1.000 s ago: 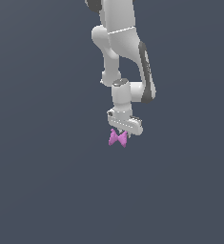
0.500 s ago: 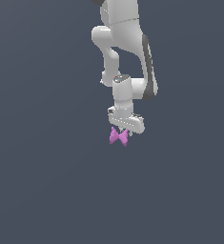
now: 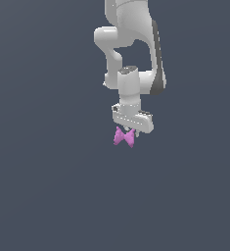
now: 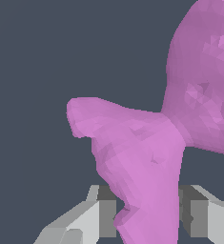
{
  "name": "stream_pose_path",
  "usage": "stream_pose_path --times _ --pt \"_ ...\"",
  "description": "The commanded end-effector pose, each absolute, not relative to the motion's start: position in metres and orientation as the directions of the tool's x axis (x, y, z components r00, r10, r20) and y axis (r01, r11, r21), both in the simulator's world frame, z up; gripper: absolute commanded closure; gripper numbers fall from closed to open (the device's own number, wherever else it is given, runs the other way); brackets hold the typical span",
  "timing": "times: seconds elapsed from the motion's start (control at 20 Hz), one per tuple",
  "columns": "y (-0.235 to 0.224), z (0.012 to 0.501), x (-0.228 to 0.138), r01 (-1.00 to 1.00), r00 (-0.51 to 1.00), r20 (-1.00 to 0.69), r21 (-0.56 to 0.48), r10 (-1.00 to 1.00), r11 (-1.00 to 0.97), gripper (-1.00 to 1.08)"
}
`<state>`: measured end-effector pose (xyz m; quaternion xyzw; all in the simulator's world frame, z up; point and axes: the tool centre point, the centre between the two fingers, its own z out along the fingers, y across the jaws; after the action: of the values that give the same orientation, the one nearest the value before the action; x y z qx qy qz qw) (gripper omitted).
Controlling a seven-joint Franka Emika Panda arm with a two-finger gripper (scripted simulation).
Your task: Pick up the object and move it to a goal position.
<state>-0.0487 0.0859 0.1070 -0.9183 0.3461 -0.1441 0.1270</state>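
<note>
The object is a small pink-magenta bow-tie shape with two flared lobes. It hangs directly under my white gripper in the exterior view. In the wrist view the object fills much of the picture. Its lower lobe sits between my two grey fingers, which press against it from both sides. The gripper is shut on the object. The fingertips are mostly hidden behind the object in the exterior view.
The plain dark grey-blue floor spreads all around, with nothing else on it. The white arm rises above the gripper to the top of the exterior view.
The object has risen slightly together with the gripper. The arm's upper links have shifted a little.
</note>
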Motion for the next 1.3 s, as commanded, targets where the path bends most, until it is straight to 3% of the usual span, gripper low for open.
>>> stream_pose_path --times 0.0,1.25 --pt "0.088 0.121 -0.046 -0.6 0.718 0.176 -0.333 -0.673 -0.727 1.08" --pt "0.112 0.321 0.004 -0.605 0.715 0.182 -0.323 -0.675 -0.728 1.08"
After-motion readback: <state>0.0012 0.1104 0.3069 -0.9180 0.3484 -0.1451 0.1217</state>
